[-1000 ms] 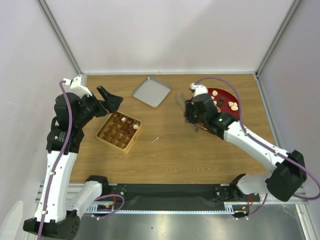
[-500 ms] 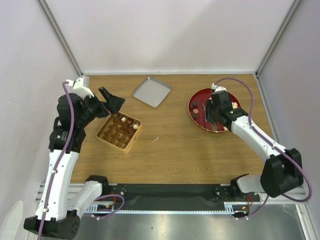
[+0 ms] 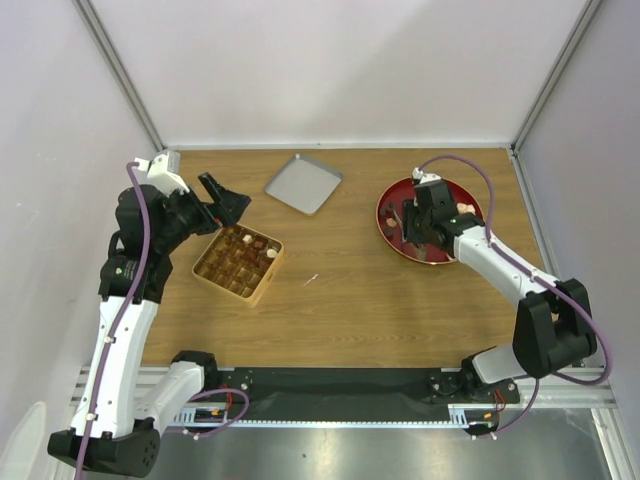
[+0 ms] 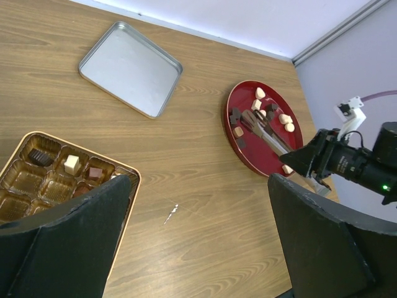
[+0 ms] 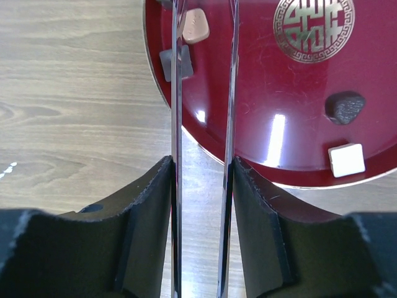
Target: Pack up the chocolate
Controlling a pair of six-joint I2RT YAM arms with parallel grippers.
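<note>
Brown wood-grain table [image 3: 350, 300] carries everything. Left gripper [image 3: 224, 197] hangs released, jaws spread wide, well off to the left of the round red lacquer plate [image 5: 291, 105] and holding nothing. Right gripper [image 5: 201, 180] sits at the plate's near-left rim, clenched on the long thin metal tongs [image 5: 176, 124]. Both blades run out between the pads and across that rim; their tips are out of the wrist view. Square tan box with grid compartments [image 3: 256, 290] is far left of the plate and nearer the arm bases. Flat silver metal tray [image 3: 304, 183] is left of the plate, between it and the left gripper. Chocolate: on the plate, a tan piece [image 5: 195, 25] lies between the blades, and a brown cube [image 5: 177, 62] sits under the left blade, contact unclear. A dark lump [image 5: 345, 107] and a cream square [image 5: 346, 159] lie clear of the blades on the right side. More are in the box, including a white cube [image 4: 72, 164]. Small white scrap [image 3: 311, 280] lies between box and plate.
</note>
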